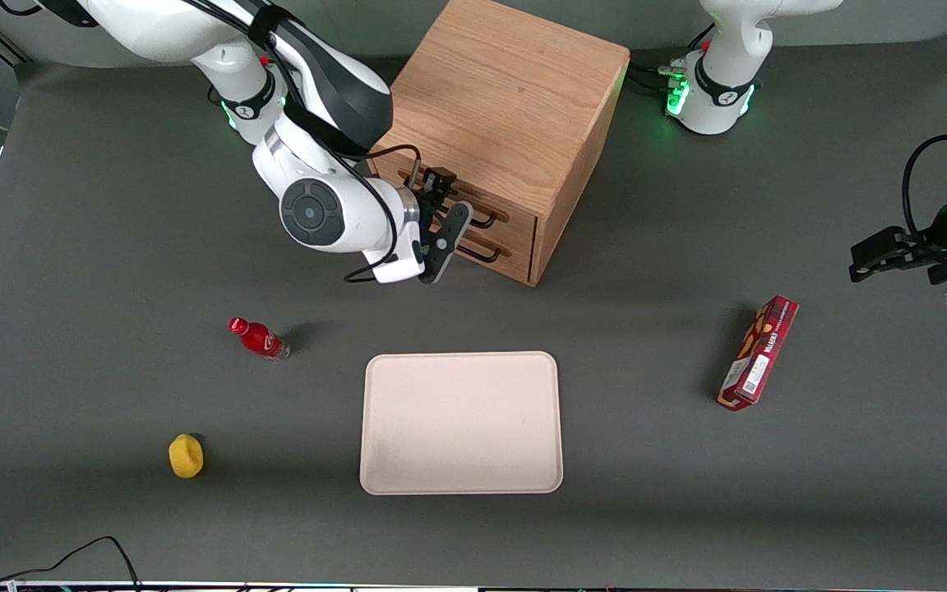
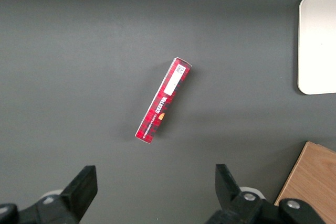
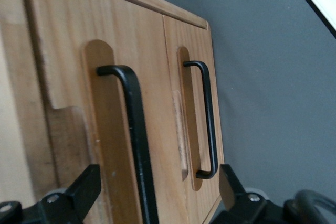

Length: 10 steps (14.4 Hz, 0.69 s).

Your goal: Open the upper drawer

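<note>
Slippage threatens: claw (image 1: 439, 215), spread wide before the upper drawer (image 3: 113, 129), may close beside its black bar handle (image 3: 134, 135) and miss.

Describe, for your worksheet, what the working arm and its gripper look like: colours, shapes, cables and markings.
The working arm has glossy white, rounded shells with a dark grey section, a round grey disc on its wrist joint and a green light near its base. Black cables loop along it. Its gripper, in front of the cabinet, has flat black fingers.

I see light-oak wood grain, matt, on the upper drawer (image 3: 63, 77), with a black metal bar handle (image 3: 134, 129). My hand (image 1: 446, 226), in front of the drawers, looks like black plastic. The table (image 1: 71, 247) is matt grey.
</note>
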### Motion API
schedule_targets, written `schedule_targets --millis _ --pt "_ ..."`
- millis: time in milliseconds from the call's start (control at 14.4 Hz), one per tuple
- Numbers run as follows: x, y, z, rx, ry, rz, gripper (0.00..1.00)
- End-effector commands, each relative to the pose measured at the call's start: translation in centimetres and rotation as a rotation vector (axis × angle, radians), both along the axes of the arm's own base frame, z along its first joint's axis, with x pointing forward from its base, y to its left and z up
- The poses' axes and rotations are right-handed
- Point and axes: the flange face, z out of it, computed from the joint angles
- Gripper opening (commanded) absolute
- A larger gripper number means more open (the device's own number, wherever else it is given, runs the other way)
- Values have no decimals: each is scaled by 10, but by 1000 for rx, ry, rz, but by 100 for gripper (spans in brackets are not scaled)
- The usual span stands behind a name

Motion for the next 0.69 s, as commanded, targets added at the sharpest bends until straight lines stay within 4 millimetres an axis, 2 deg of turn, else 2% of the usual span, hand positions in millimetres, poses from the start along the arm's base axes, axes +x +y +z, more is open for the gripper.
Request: schedule_targets --millis 0,347,485,624 --pt "5 -1 -10 10 -18 8 100" --pt "13 0 -35 1 -28 5 100" --pt "18 -3 -41 -11 -46 9 100" --pt "32 -10 -39 -8 -61 -12 100"
